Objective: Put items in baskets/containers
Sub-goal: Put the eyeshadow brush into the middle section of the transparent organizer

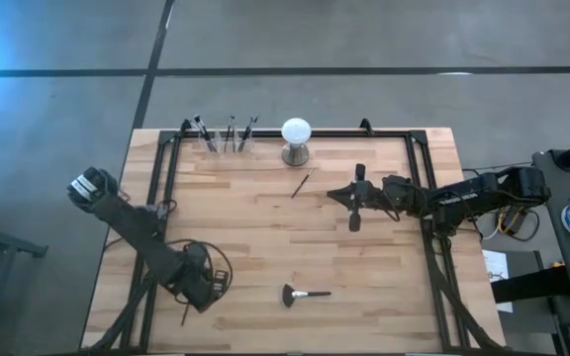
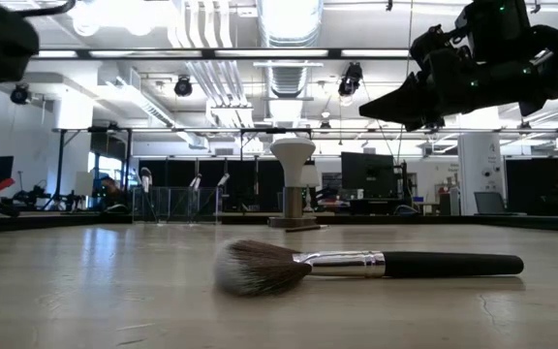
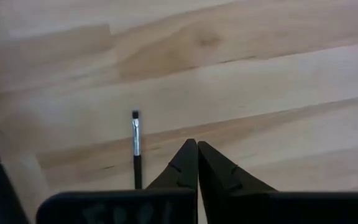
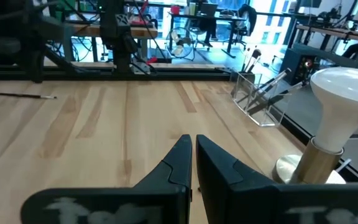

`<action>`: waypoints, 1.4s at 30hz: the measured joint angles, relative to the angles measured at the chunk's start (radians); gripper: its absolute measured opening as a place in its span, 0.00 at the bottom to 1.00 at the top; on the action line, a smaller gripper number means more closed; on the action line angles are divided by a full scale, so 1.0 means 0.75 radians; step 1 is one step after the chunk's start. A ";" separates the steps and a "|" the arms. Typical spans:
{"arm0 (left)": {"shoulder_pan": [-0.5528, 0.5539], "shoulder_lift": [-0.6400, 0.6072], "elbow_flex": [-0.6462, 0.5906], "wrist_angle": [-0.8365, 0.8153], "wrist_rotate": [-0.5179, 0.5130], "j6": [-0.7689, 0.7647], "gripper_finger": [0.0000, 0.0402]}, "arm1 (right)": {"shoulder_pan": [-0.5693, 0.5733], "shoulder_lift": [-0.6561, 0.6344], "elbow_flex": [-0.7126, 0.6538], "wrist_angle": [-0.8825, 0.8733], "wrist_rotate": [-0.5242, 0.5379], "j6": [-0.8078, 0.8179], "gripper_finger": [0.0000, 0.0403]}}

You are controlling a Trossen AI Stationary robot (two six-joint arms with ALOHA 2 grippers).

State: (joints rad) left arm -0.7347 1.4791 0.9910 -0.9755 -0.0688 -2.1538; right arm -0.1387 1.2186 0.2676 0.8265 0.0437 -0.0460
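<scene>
Both tools are seen closed and empty: the left tool (image 3: 192,163) low beside a slim brush (image 3: 136,146), the right tool (image 1: 344,194) raised mid-worktop. A fan brush (image 1: 301,294) lies loose; others apparently stand in the clear cups (image 1: 228,144).

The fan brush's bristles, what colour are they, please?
Dark with whitish tips, on the fan brush; clearest in the low view.

Wooden table (image 1: 265,247): fan brush (image 1: 303,294), slim brush (image 1: 301,184), cups (image 1: 228,144), globe (image 1: 296,140)

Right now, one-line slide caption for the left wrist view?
Left gripper shut above the wooden table, beside a slim makeup brush lying flat.
</scene>
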 joint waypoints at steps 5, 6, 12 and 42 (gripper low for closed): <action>-0.013 0.026 -0.091 0.160 0.079 -0.062 0.12 | 0.000 0.000 0.000 0.001 0.000 0.000 0.04; -0.014 0.027 -0.110 0.175 0.083 -0.067 0.15 | 0.000 0.000 0.000 0.000 0.000 0.000 0.04; -0.029 0.007 -0.217 0.175 0.145 -0.100 0.26 | 0.001 0.000 0.000 0.001 0.000 0.001 0.04; -0.043 -0.054 -0.206 0.089 0.007 -0.097 0.00 | 0.002 0.000 0.000 0.003 0.011 -0.008 0.04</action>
State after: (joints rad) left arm -0.7673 1.4386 0.8368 -0.9084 -0.0634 -2.2267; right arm -0.1375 1.2186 0.2676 0.8286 0.0517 -0.0521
